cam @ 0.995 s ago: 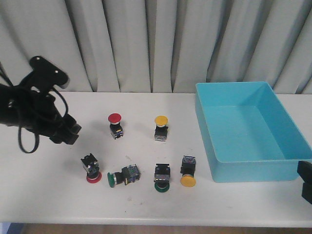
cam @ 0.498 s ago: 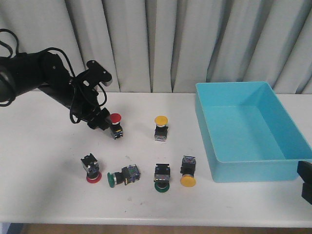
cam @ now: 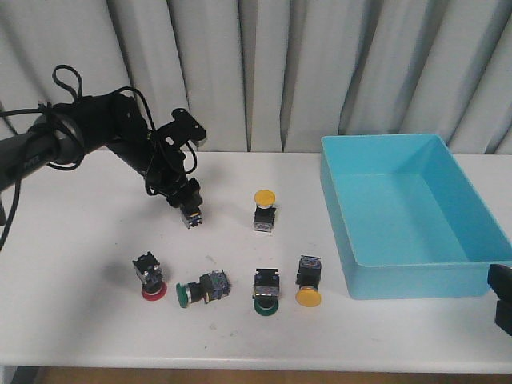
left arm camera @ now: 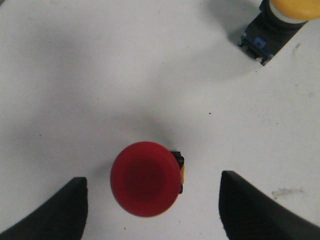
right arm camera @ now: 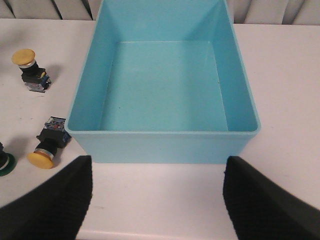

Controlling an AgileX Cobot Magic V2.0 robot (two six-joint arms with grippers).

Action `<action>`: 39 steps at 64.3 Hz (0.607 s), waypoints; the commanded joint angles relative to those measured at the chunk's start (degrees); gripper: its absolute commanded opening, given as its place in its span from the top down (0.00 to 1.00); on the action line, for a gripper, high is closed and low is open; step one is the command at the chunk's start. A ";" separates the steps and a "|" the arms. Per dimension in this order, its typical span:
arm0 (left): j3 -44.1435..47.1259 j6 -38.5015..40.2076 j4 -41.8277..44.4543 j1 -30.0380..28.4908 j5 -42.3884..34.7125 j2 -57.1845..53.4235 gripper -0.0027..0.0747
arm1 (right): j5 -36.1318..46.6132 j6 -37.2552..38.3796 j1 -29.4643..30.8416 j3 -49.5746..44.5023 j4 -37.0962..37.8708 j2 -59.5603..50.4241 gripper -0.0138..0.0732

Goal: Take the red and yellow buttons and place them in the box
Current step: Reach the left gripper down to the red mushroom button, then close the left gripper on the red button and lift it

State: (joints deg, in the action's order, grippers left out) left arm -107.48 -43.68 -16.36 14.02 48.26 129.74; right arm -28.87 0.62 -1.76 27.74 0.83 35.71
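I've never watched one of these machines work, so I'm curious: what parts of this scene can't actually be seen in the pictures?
- Upright red button: in the front view the left gripper covers its cap; only the body shows.
- Left gripper fingers: all but the tips cut off by the left wrist view's edge.
- Right gripper: barely in the front view, cut off at the frame's corner.
- Small print on the switch bodies: too small to read in any view.

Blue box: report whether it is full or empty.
Empty. The right wrist view shows the blue box with a bare floor; all buttons lie outside it.
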 commanded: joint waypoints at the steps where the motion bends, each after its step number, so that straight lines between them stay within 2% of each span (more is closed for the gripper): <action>1: -3.64 -0.22 -2.00 0.26 -0.55 -1.57 0.28 | 3.65 -0.62 0.49 1.45 0.61 0.35 0.22; 29: -4.07 -0.40 -2.19 0.26 -2.94 2.39 0.31 | 2.73 -0.62 0.49 1.45 0.62 0.35 0.22; 30: -4.07 -0.40 -2.97 0.26 -3.53 2.85 0.46 | 1.78 -0.62 0.49 1.45 0.62 0.35 0.22; 39: -4.07 -0.40 -4.49 0.26 -3.79 2.85 0.57 | 1.77 -0.62 0.49 1.45 0.68 0.35 0.22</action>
State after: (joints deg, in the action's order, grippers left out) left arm -109.79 -44.04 -18.04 14.02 46.38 136.52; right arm -30.60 0.57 -1.76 27.74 0.83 35.71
